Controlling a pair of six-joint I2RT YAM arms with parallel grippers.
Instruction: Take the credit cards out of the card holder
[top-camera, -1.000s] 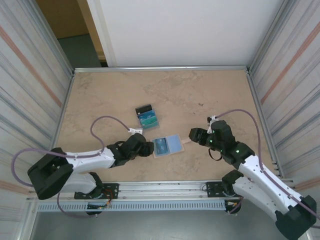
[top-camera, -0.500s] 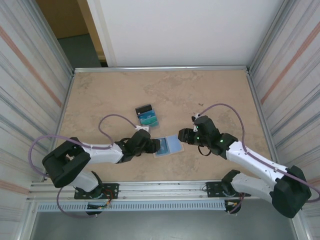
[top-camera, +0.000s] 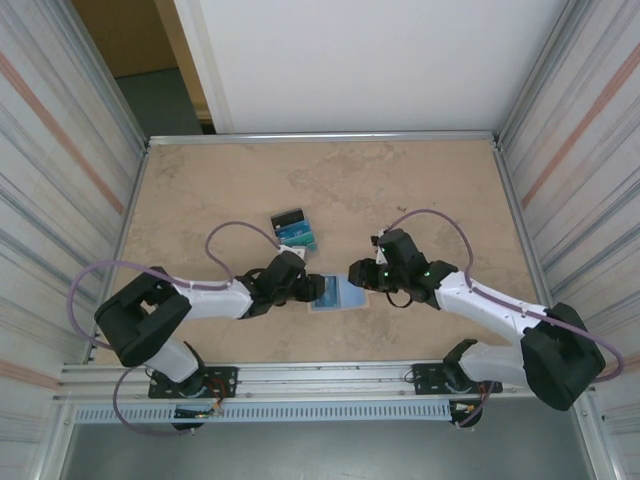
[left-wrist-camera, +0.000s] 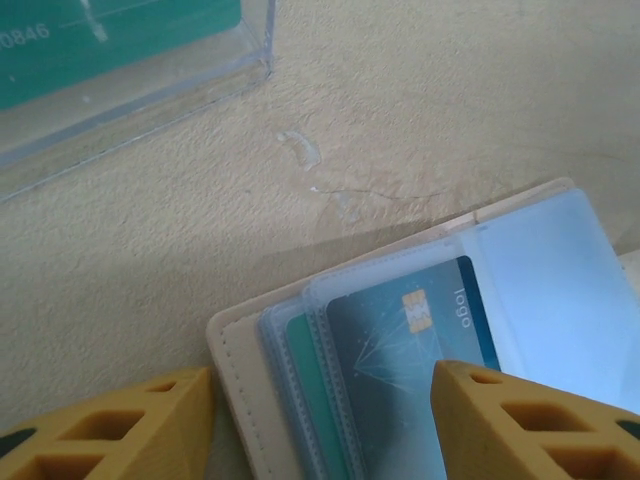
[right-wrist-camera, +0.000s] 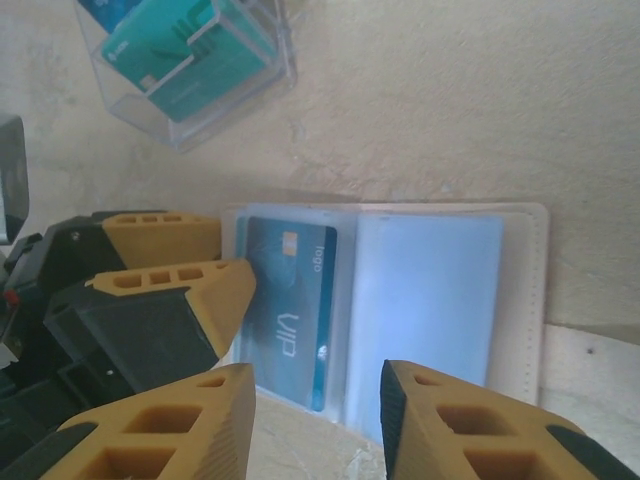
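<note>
The card holder (top-camera: 345, 293) lies open and flat on the table, its tan stitched border (left-wrist-camera: 245, 390) around light-blue sleeves (right-wrist-camera: 430, 290). A blue chip credit card (left-wrist-camera: 400, 350) marked "VIP" (right-wrist-camera: 285, 300) sits in the left sleeve, with a teal card edge (left-wrist-camera: 310, 400) under it. My left gripper (top-camera: 312, 290) is open, and its yellow fingers (right-wrist-camera: 170, 232) straddle the holder's left edge and the blue card. My right gripper (top-camera: 356, 275) is open over the holder's right half, with nothing between its fingers (right-wrist-camera: 460, 420).
A clear plastic box (top-camera: 293, 232) holding teal, blue and black cards stands just beyond the holder (left-wrist-camera: 130, 80) (right-wrist-camera: 190, 70). Metal rails and walls border the tan table (top-camera: 440, 190). Each arm trails a looped cable.
The right gripper has come left over the holder and its jaws have narrowed. The left gripper has advanced onto the holder's left edge. The holder stays open in about the same place.
</note>
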